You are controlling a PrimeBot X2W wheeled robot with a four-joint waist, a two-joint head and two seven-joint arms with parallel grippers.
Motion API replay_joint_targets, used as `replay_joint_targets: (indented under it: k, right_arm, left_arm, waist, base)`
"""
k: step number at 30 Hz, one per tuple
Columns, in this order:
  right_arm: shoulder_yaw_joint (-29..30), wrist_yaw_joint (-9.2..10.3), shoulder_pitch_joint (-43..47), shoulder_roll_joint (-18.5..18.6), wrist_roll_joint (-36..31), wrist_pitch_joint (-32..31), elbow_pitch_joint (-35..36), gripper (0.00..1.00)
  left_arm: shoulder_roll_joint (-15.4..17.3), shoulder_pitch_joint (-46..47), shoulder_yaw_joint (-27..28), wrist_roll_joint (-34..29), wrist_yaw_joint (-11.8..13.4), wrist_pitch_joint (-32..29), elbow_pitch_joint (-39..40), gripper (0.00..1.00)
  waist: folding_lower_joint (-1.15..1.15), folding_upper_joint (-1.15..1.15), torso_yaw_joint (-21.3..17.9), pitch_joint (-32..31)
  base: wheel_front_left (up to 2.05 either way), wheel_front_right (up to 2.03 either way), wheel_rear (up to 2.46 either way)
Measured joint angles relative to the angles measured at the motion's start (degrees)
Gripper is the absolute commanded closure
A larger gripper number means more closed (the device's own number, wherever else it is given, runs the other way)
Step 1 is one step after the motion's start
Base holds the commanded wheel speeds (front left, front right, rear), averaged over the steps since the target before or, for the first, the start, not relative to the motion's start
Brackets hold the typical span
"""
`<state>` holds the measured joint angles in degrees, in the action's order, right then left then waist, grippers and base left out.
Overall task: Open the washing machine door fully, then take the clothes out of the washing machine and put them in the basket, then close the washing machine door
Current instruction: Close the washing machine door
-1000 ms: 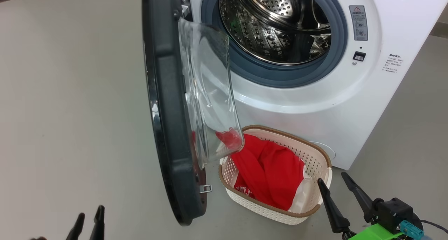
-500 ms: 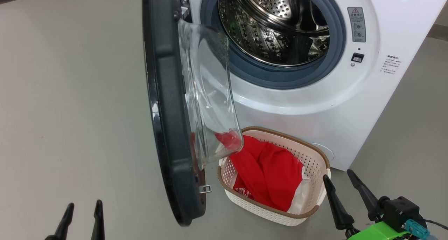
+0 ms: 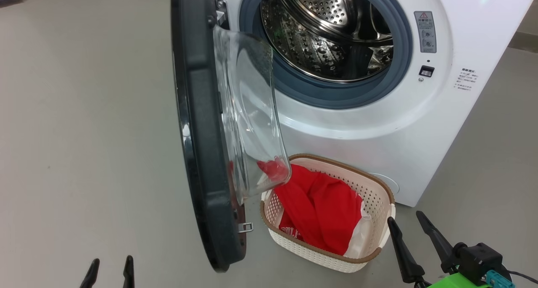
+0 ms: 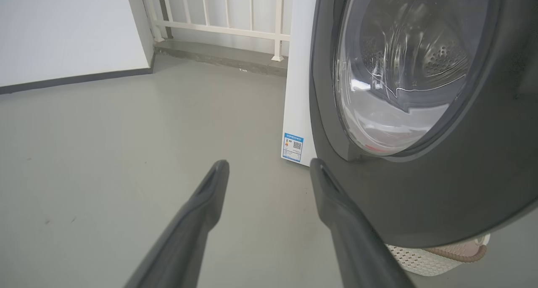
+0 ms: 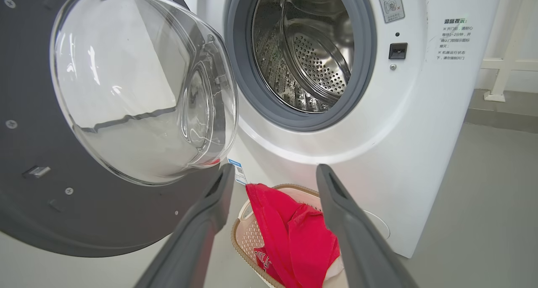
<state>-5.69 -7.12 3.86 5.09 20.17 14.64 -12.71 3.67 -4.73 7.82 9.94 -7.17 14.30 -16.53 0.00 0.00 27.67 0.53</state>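
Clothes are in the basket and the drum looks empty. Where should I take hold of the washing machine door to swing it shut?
Likely the black rim of the washing machine door at its free edge, near the latch hook, farthest from the hinge. Come from the outer face with the open left gripper: the glass window bulges inward, smooth.

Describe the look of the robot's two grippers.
Both the left gripper and right gripper have two long, dark grey fingers tapering to points. Behind the right one sit a black block, a green part, a teal connector and a thin dark cable.
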Motion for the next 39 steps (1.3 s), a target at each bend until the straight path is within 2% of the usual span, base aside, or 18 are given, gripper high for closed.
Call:
replay_joint_targets:
  k: [10, 13, 14, 15, 16, 17, 22, 25, 27, 28, 31, 34, 39]
  right_arm:
    - [-0.1, 0.00, 0.0, 0.0, 0.0, 0.0, 0.0, 0.00]
    - [-0.2, 0.00, 0.0, 0.0, 0.0, 0.0, -0.1, 0.00]
    - [-0.2, 0.00, 0.0, 0.0, 0.0, 0.0, -0.1, 0.00]
    - [-0.2, 0.00, 0.0, 0.0, 0.0, 0.0, -0.1, 0.00]
    - [-0.2, 0.00, 0.0, 0.0, 0.0, 0.0, -0.1, 0.00]
    - [-0.1, 0.00, 0.0, 0.0, 0.0, 0.0, -0.2, 0.00]
    - [-0.1, 0.00, 0.0, -0.2, 0.0, 0.0, -0.2, 0.00]
    - [0.0, 0.00, 0.0, -0.3, 0.0, 0.0, -0.1, 0.00]
    - [0.1, 0.00, -0.1, -0.3, 0.0, 0.0, -0.1, 0.00]
    - [0.1, 0.00, -0.1, -0.3, 0.0, 0.0, -0.1, 0.00]
    - [0.5, 0.00, -0.1, -0.3, -0.1, 0.0, -0.1, 0.00]
    - [0.7, 0.00, -0.3, -0.3, -0.1, 0.0, -0.1, 0.00]
    - [0.8, 0.00, -0.3, -0.4, -0.2, 0.0, 0.0, 0.00]
  left_arm:
    - [-0.6, 0.0, 0.4, 0.1, 0.0, 0.0, 0.4, 0.00]
    - [-0.7, 0.1, 0.2, 2.4, 0.0, 0.0, -0.1, 0.00]
    - [-0.7, 0.1, -0.3, 3.3, 0.0, 0.0, -0.4, 0.21]
    - [-0.7, 0.2, -0.8, 4.4, 0.0, 0.0, -0.4, 0.54]
    - [-0.7, 0.4, -1.1, 5.8, 0.0, 0.0, -0.5, 0.80]
    - [-0.5, 0.6, -1.6, 6.9, 0.0, 0.0, -0.5, 1.00]
    - [2.2, 2.9, -4.3, 12.9, 0.0, 0.0, 0.6, 1.00]
    - [3.3, 5.1, -4.2, 21.2, 0.0, 0.0, 2.5, 1.00]
    - [3.7, 6.8, -3.7, 29.8, 0.0, 0.0, 4.2, 1.00]
    - [3.7, 6.8, -3.7, 29.8, 0.0, 0.0, 4.2, 1.00]
    - [6.2, 8.3, -4.4, 43.6, 0.0, 0.1, 7.0, 1.00]
    - [10.4, 8.5, -7.0, 57.5, 0.0, -0.2, 10.2, 1.00]
    - [15.6, 8.4, -9.9, 75.5, 0.0, -7.7, 17.9, 1.00]
  waist:
    - [0.00, 0.00, 0.1, 0.4]
    - [0.00, 0.00, 0.1, 0.3]
    - [0.00, 0.00, 0.1, 0.3]
    - [0.00, 0.00, 0.1, 0.3]
    - [0.00, 0.00, 0.1, 0.3]
    - [0.00, 0.00, 0.1, 0.4]
    - [0.00, 0.00, 0.1, 0.8]
    - [0.00, 0.00, -0.2, 1.2]
    - [0.00, 0.00, -0.4, 1.5]
    - [0.00, 0.00, -0.4, 1.5]
    - [0.00, 0.00, -0.8, 2.0]
    - [0.00, 0.00, -1.4, 2.4]
    - [0.00, 0.00, -2.4, 3.2]
  base:
    - [0.00, 0.00, 0.00]
    - [0.00, 0.00, 0.00]
    - [0.00, 0.00, 0.00]
    - [0.00, 0.00, 0.00]
    - [0.00, 0.00, 0.00]
    - [0.00, 0.00, 0.00]
    - [0.00, 0.00, 0.00]
    - [0.00, 0.00, 0.00]
    - [0.00, 0.00, 0.00]
    - [0.00, 0.00, 0.00]
    - [0.00, 0.00, 0.00]
    - [0.00, 0.00, 0.00]
    - [0.00, 0.00, 0.00]
